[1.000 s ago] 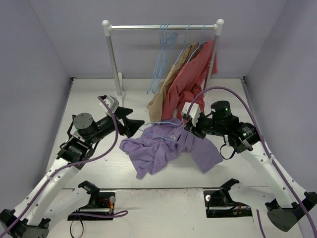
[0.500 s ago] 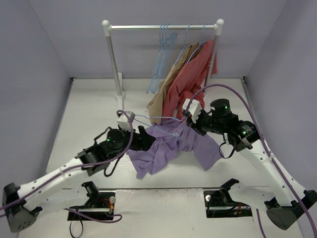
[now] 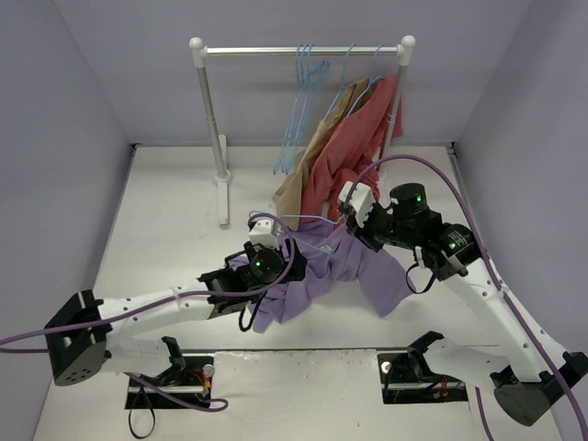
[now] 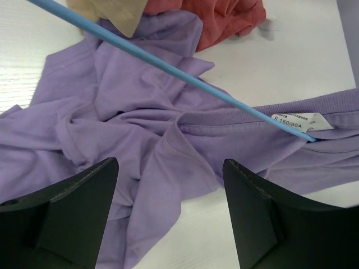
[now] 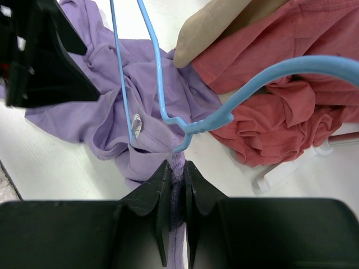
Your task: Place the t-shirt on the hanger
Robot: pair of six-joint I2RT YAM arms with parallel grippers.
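I'm watching my white left arm [image 3: 156, 306] and right arm [image 3: 501, 317], each wearing black joints with green lights glowing, purple cables [image 3: 409, 162] trailing, black wedge-shaped fingers [image 4: 61, 213] showing.

A clothes rack [image 3: 303, 50] with white posts and a metal rail is set at the far end of a white table [image 3: 165, 202]. Several empty blue hangers [image 3: 303, 87] are hung near the middle of the rail. To their right, a tan garment [image 3: 299, 188] and a brick-red garment [image 3: 358, 138] are hung side by side, with their lower ends gathered on the tabletop. The table is enclosed by pale lilac walls [image 3: 92, 83].
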